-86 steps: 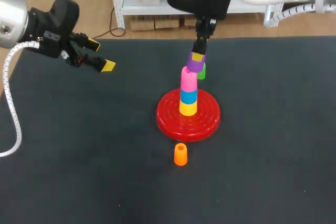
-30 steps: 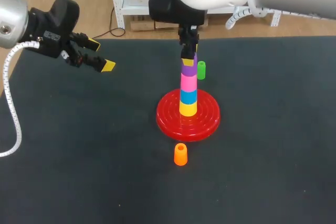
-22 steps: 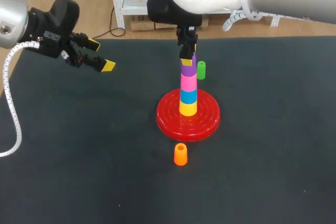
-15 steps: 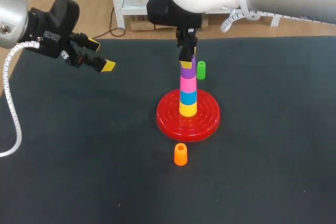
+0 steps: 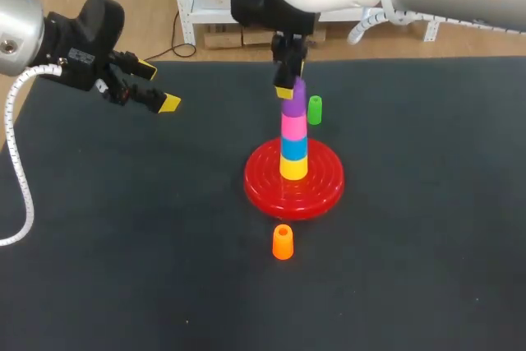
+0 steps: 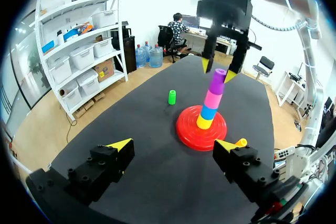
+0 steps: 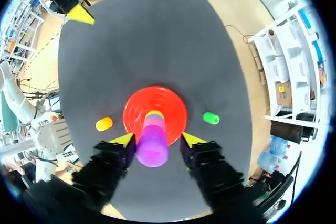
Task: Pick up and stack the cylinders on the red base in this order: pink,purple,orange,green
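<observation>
Right gripper (image 7: 157, 140), fingers spread either side of the purple plastic cylinder (image 5: 296, 103) that topped the tall cylinder stack (image 5: 293, 147) on the red round base (image 5: 325, 191); a fingertip catching the purple piece during withdrawal could have toppled it.

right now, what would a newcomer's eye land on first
The bright tower on the red base mid-table stands out: yellow, blue and pink, with the purple cylinder on top. The right hand hangs directly over it, its open fingers either side of the purple one. An orange cylinder stands in front of the base, a green cylinder behind it.
</observation>
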